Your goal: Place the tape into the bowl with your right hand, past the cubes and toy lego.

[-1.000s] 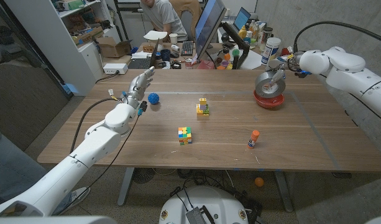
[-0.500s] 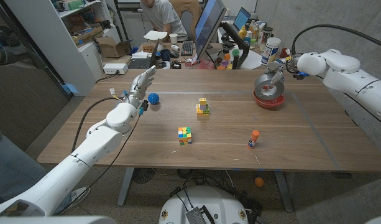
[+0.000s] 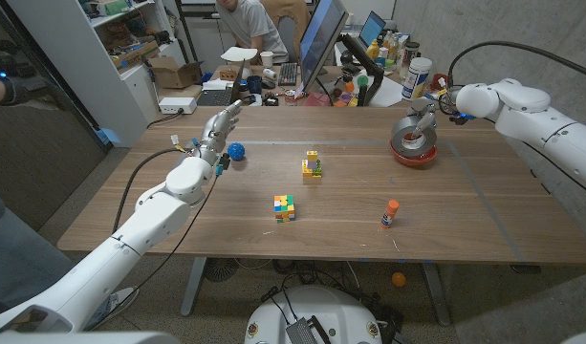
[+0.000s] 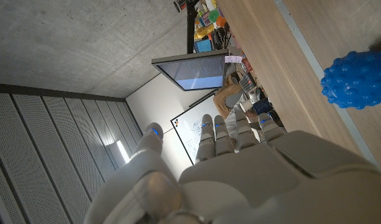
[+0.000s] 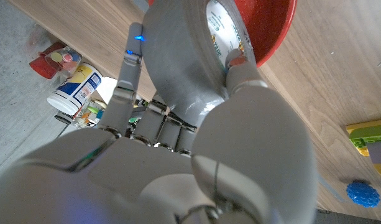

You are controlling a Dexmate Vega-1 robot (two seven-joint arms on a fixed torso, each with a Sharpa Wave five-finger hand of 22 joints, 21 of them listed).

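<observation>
Over at the far right of the wooden table (image 3: 484,205), the robot's right hand (image 3: 428,117) grips the roll of grey tape (image 3: 412,136), thumb hooked into the core and fingers along the outer face, as the right wrist view shows up close. The tape sits tilted in the red bowl (image 3: 414,155), its lower edge down inside the rim while the hand holds on from above. In the wrist view the tape (image 5: 190,46) leans against the bowl (image 5: 271,25) and the hand (image 5: 196,155) wraps its near side.

Nearer the middle of the table stands the toy lego (image 3: 313,165), a small yellow and green stack, upright. Closer to the robot sits a colourful cube (image 3: 285,207), well apart from the bowl. To the right of the cube an orange-capped glue stick (image 3: 390,213) stands on end.

The left hand (image 3: 212,134) hangs above the left part of the table with its fingers stretched out and apart, holding nothing. Just beside it lies a knobbly blue ball (image 3: 236,151); from the head view I cannot tell whether they touch. The left wrist view shows the ball (image 4: 357,79) on the wood, off to one side of the hand (image 4: 240,168).

Behind the table a person (image 3: 247,27) sits at a cluttered desk with a laptop (image 3: 321,43)
</observation>
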